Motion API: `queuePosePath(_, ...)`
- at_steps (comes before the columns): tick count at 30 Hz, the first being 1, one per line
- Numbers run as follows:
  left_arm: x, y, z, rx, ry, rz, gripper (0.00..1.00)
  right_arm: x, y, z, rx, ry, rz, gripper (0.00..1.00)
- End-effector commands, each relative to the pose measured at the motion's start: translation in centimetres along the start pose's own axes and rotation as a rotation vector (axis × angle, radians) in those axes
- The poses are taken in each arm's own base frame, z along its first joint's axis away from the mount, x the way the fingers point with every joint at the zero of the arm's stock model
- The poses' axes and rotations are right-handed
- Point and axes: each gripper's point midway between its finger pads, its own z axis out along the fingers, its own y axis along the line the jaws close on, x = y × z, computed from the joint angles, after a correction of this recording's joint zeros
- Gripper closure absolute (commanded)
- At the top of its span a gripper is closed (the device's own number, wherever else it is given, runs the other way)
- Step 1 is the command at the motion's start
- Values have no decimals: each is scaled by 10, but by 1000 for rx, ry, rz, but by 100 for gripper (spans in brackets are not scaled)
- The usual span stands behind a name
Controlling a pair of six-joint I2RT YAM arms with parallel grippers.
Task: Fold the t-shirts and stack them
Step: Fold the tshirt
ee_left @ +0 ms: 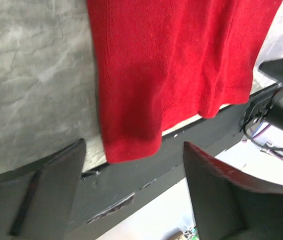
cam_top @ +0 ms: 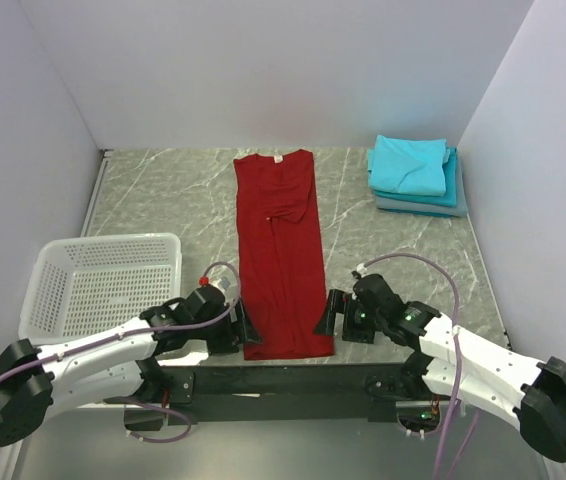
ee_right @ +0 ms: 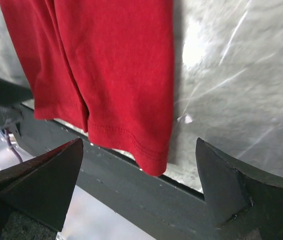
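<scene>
At 6 o'clock, the left gripper (cam_top: 240,325) and right gripper (cam_top: 329,318) are flanking the hem of the red t-shirt (cam_top: 281,240), fingers spread, holding nothing. The shirt is lying as a narrow strip running toward 12 o'clock; light and limp, it is likely wanting both hem corners pinched at once. The folded stack (cam_top: 415,172) is sitting at 2 o'clock.

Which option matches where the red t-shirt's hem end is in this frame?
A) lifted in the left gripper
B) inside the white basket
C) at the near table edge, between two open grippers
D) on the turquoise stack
C: the red t-shirt lies flat as a long strip. Its hem is at the near edge, and the left gripper and right gripper are open at its two near corners.
</scene>
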Motion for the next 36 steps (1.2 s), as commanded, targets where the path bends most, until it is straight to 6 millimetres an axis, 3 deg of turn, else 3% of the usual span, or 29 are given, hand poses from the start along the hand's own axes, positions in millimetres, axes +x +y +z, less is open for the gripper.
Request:
queuePosePath(1,-4,8,9,-29,-24,6,19,2,12,4,-38,-4,4,1)
queuePosePath(4,-3,13,11,-57,-16,4,52,6,3,7,-5,-2,36,3)
queuePosePath(7,1,22,9,-82,-9,0,62,5,-1,7,10,-10,46,4)
queuePosePath(13,5,22,12,-53,6,6,61,13,-10,8,46,27,25,4)
queuePosePath(18,11,26,18,-60,44,9,63,21,-3,10,-5,64,34,8)
queuePosePath(21,14,34,18,-100,61,13,73,25,-6,12,2,79,45,11)
queuePosePath(24,13,43,16,-152,55,17,90,31,-11,14,9,94,58,16)
queuePosePath(25,13,47,16,-167,52,14,100,35,-16,17,18,103,70,17)
queuePosePath(27,15,49,14,-178,57,18,100,40,-17,18,17,129,78,25)
queuePosePath(36,19,53,6,-179,59,13,100,54,-30,16,83,168,73,42)
